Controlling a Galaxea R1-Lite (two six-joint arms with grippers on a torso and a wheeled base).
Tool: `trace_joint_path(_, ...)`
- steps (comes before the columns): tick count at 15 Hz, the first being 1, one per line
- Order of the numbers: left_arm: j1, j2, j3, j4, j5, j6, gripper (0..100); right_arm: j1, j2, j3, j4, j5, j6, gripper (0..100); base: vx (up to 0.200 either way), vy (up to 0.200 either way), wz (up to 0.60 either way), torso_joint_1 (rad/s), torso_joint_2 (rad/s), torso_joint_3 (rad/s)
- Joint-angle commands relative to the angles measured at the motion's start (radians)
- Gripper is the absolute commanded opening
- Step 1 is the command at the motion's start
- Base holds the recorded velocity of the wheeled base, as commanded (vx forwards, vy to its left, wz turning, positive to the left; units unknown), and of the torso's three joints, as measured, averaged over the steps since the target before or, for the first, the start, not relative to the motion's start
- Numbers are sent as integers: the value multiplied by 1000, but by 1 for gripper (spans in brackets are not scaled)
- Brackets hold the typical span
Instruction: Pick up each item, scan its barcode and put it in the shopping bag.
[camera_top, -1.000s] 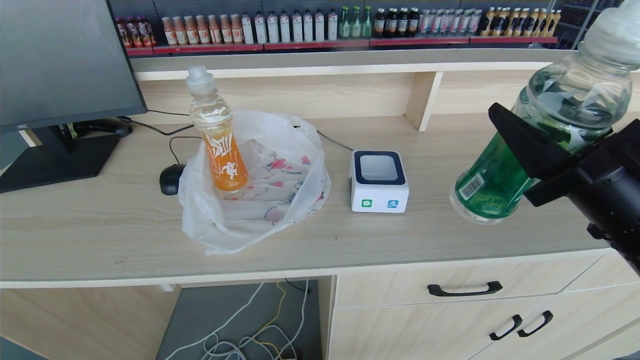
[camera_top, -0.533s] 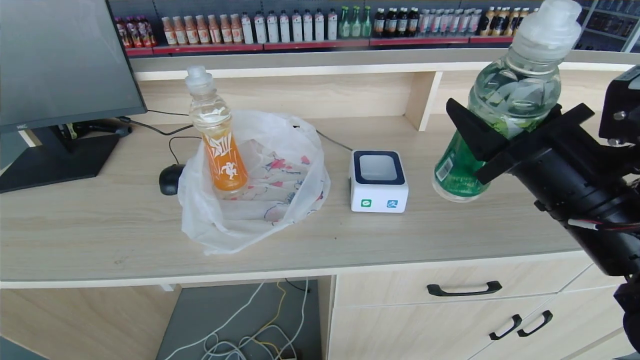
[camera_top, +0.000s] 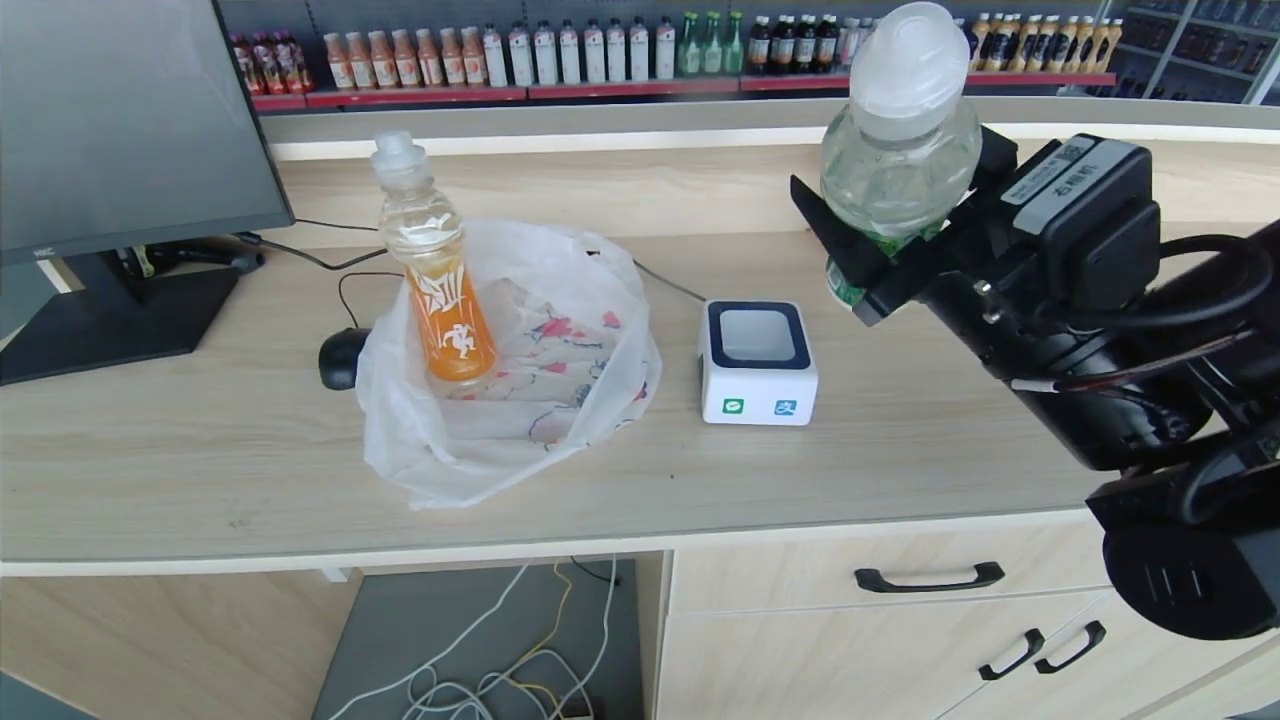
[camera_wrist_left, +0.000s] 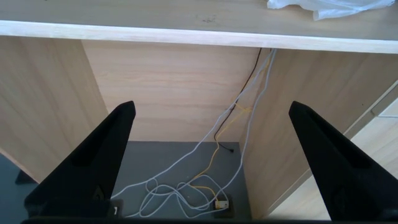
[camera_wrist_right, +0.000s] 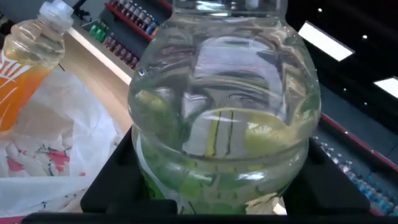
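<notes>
You have the clear bottle with the green label (camera_top: 898, 170) clamped in the right gripper (camera_top: 905, 225). It is lifted off the counter (camera_top: 200, 450), cap up, seemingly leaning toward you, behind and right of the white scanner (camera_top: 757, 362). The orange drink bottle (camera_top: 440, 290) stands upright inside the open white shopping bag (camera_top: 590, 400), left of the scanner.

Light wood counter (camera_top: 900, 450), drawers (camera_top: 930, 580) under. On top, L to R: monitor stand (camera_top: 120, 320), blk mouse (camera_top: 342, 358), white shopping bag (camera_top: 560, 400), scanner (camera_top: 757, 363) near bag.
</notes>
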Motion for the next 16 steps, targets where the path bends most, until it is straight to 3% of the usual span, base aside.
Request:
trace_joint_path(1,0,0,0,1,0,0,100,10,46,-56,-1,61,-53,0,0,0,0,0,0,0)
trace_joint_path(10,0,0,0,0,0,0,100,23,137,-79,-1,408,-316,0,0,0,0,0,0,0)
trace_joint_path(16,0,0,0,0,0,0,100,4,175,-76,-1,509,-366,0,0,0,0,0,0,0)
